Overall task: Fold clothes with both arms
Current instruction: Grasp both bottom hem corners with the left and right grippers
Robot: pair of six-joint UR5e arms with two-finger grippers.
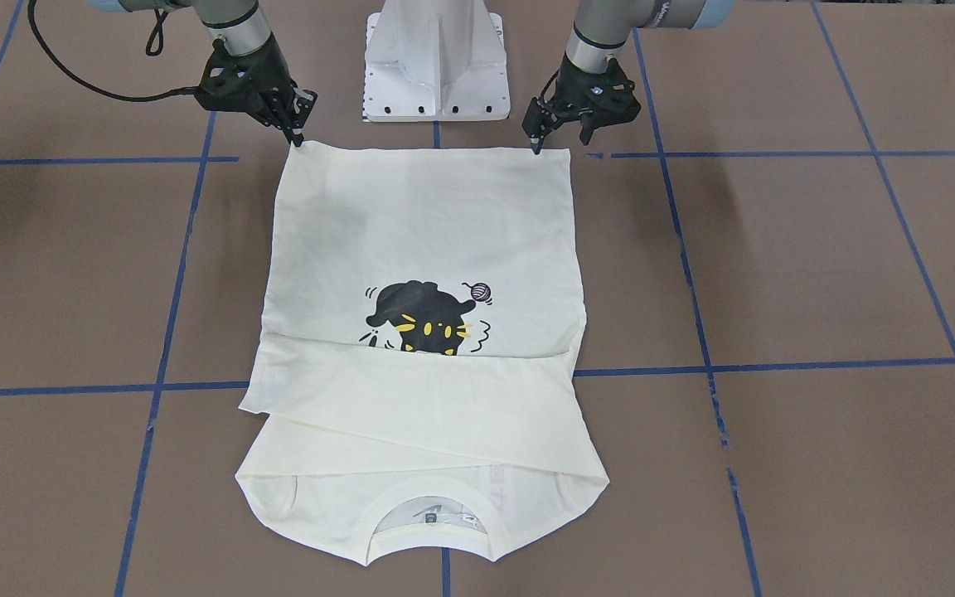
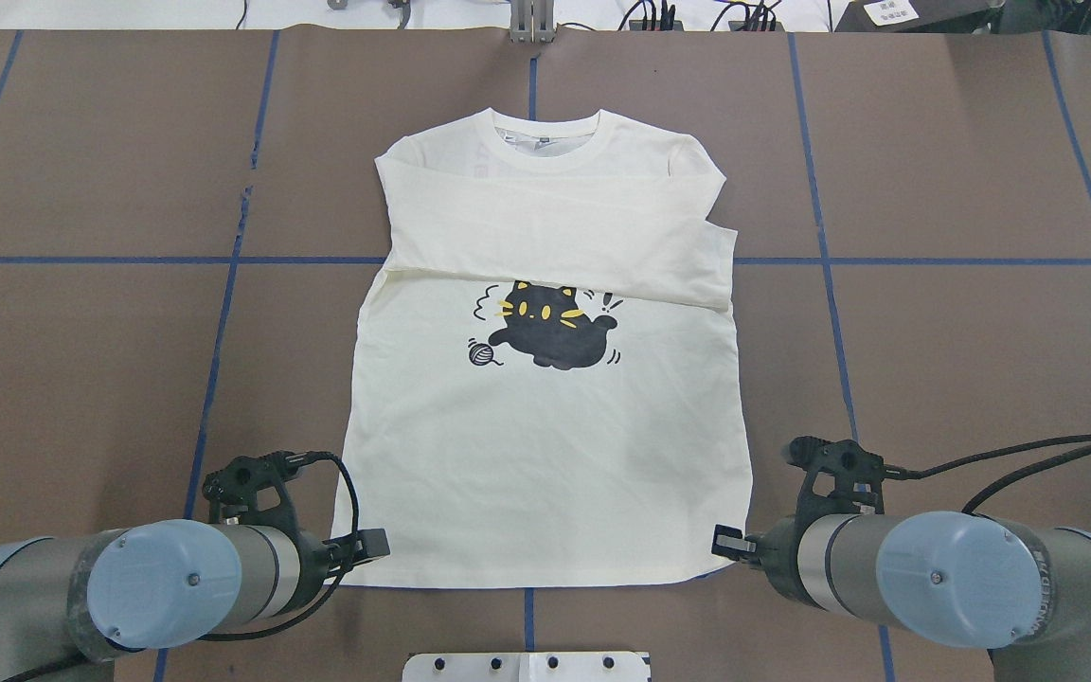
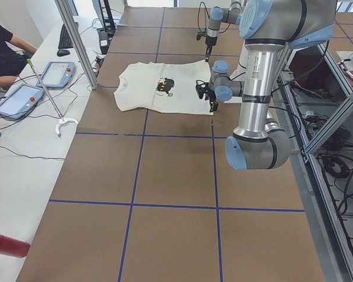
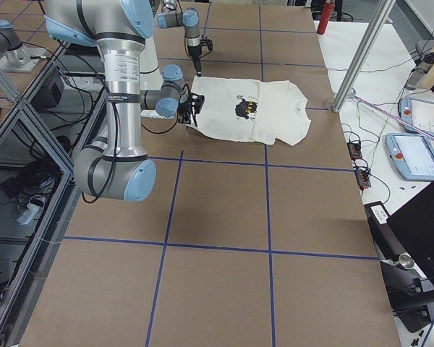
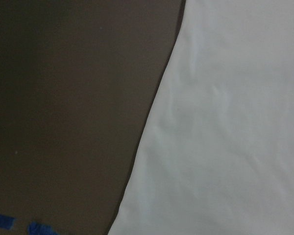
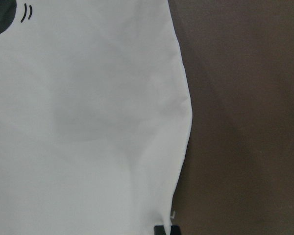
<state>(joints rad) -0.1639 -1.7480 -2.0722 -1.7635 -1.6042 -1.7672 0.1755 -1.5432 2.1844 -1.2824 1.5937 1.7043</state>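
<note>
Ok, cream T-shirt [image 2: 545, 455], cat print up, sleeves folded across. Hem at left pincer [image 2: 373, 544] and right pincer [image 2: 724, 544], long axis running away to collar. Right pincer is pinching; whether left is, cannot tell.

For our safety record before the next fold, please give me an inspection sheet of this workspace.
Surface: brown table, blue tape grid.
Job's things: T-shirt flat, print up, sleeves folded across chest.
Clutter: nothing seen.
Grippers: left gripper at one hem corner, jaws apart; right gripper at the other, jaws closed on it.
Cables: black cable loops off right wrist, clear of cloth.
Surroundings: seated operator, teach pendants on side bench.
</note>
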